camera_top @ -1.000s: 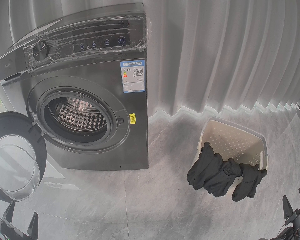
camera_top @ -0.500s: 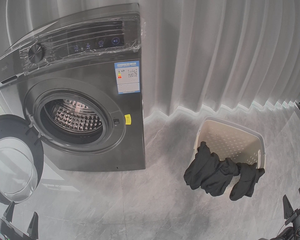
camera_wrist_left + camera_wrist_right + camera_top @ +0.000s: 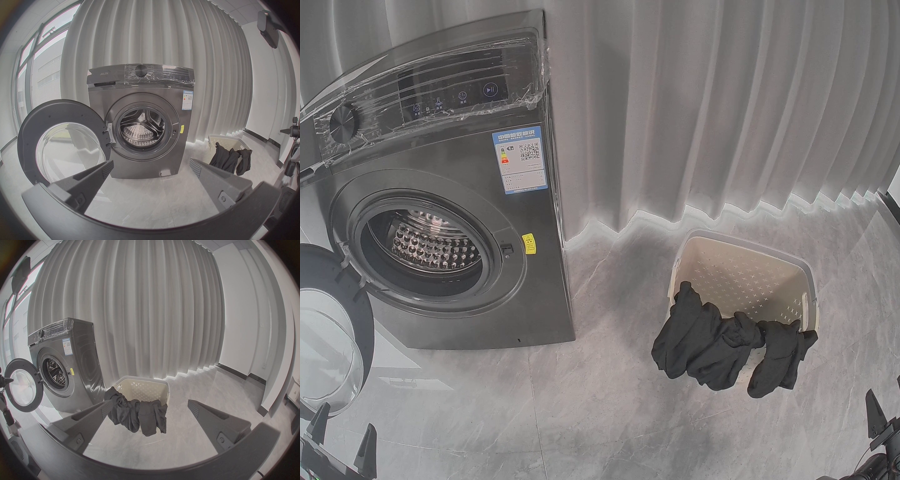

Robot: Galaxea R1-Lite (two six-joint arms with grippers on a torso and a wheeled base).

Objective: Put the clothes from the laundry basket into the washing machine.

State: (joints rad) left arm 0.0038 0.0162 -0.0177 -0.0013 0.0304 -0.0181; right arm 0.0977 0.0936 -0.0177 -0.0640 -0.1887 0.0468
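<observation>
Facing the washing machine [image 3: 150,84], the left gripper [image 3: 150,162] has its fingers spread wide and holds nothing. The drum opening lies straight ahead of it, with the door [image 3: 50,114] swung fully aside. The right gripper [image 3: 149,402] is likewise spread wide and empty. Ahead of it, well apart, the laundry basket [image 3: 142,380] sits on the floor [image 3: 203,387]. Dark clothes [image 3: 134,413] are draped over the basket rim nearest this gripper. A white curtain [image 3: 140,302] hangs behind.

Pleated white curtain [image 3: 706,106] down to a grey marbled floor [image 3: 600,406], white wall [image 3: 240,318] beside it
</observation>
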